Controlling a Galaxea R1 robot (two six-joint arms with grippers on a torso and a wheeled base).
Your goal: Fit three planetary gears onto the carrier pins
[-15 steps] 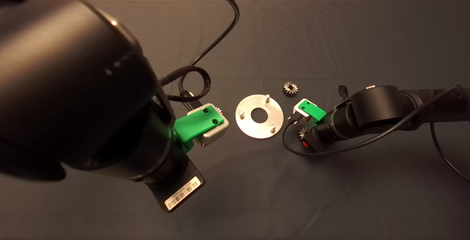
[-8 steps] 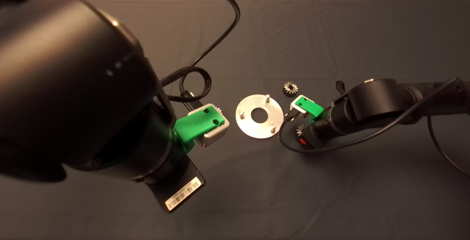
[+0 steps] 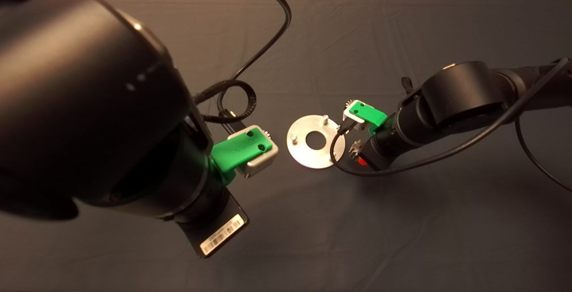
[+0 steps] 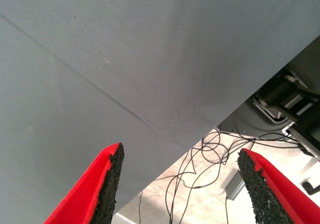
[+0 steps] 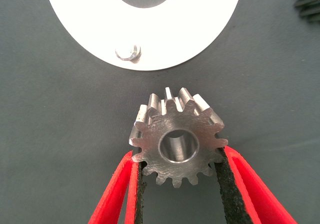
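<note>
Since a second ago, the right arm has swung in toward the disc, carrying its gear closer to the near pin and covering the loose gear that lay beyond the disc's far right edge in the head view.

On the left, the left tool [image 4: 180,184] hangs just left of the disc, released, its red fingers [image 4: 95,189] spread over bare mat with nothing between them; a gear [image 3: 265,133] peeks out from behind its green housing.

At the centre of the bench, the disc [image 3: 300,146] lies flat, its carrier pins [image 3: 293,138] upright and all bare: no gear is installed yet.

On the right, the right tool [image 5: 180,184] is clenched on a planetary gear [image 5: 176,136], pads gripping opposite teeth so the bore stays clear and faces down. It hovers just outside the disc's rim, near one pin [image 5: 128,51] but not yet over it. Another gear [image 5: 307,2] rests on the mat nearby.
</note>
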